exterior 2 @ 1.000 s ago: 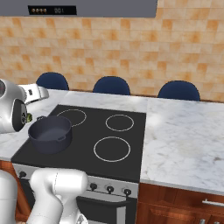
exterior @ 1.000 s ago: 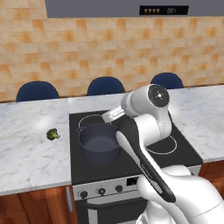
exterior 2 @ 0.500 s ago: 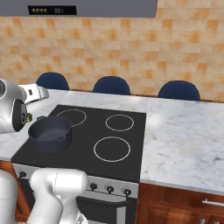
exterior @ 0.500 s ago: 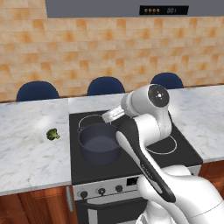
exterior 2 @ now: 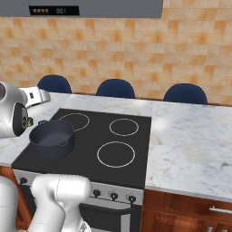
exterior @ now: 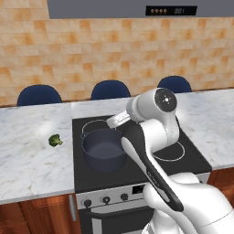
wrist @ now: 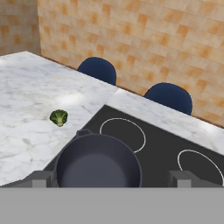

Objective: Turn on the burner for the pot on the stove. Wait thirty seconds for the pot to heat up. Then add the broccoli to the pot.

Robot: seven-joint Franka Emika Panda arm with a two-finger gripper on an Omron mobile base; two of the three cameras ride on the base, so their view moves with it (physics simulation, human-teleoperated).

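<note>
The dark blue-grey pot stands empty on the front-left ring of the black stove. My gripper hovers above and just behind the pot. In the hand view its fingertips are spread wide, open, with nothing between them, and the pot lies below. The small green broccoli lies on the marble counter left of the stove, apart from the pot, and appears as broccoli from the hand. From the right, the pot sits below my gripper.
Small dark knobs line the stove's silver front panel. Three more white rings mark the cooktop. Blue chair backs rise behind the counter before a tiled wall. Marble counter extends to the right.
</note>
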